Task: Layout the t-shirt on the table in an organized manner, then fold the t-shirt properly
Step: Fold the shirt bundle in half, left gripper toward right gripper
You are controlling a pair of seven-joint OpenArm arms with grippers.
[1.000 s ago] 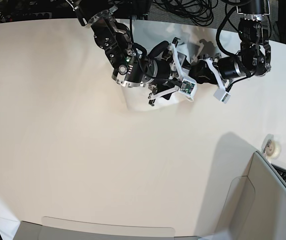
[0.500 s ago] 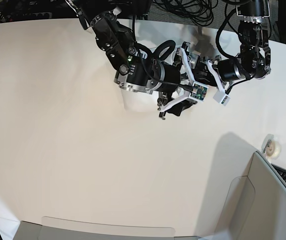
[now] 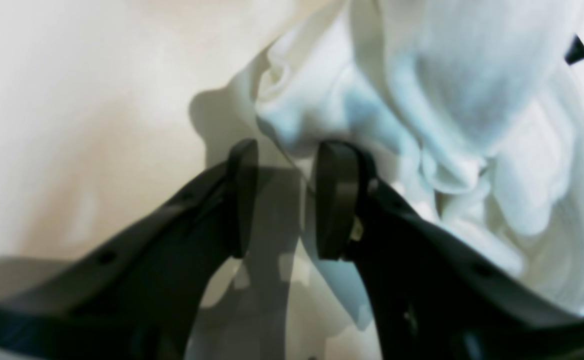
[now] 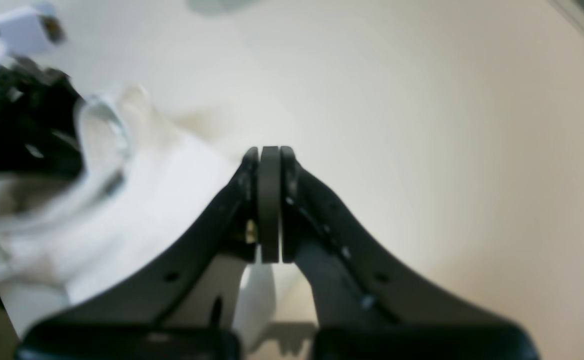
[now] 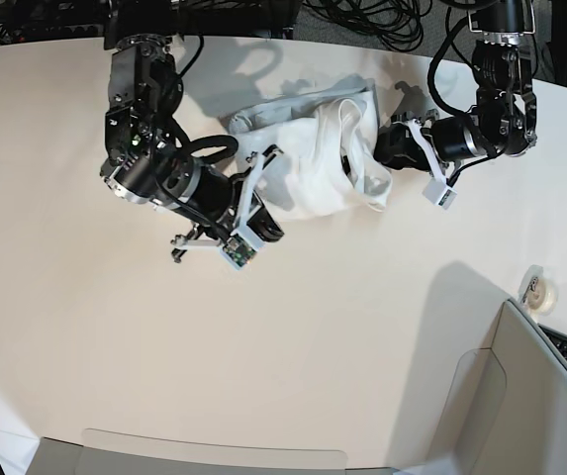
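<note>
The t-shirt (image 5: 318, 158) lies in a crumpled heap near the top middle of the counter (image 5: 263, 346), so it likely needs spreading flat before any folding (a small black mark shows on the white cloth). The left gripper (image 3: 284, 200) sits at the heap's edge with its jaws partly spread; a thin fold of cloth seems to pass between them, perhaps to pull it out. The right gripper (image 4: 269, 200), at middle left in the base view, is pressed together and holds nothing.
</note>
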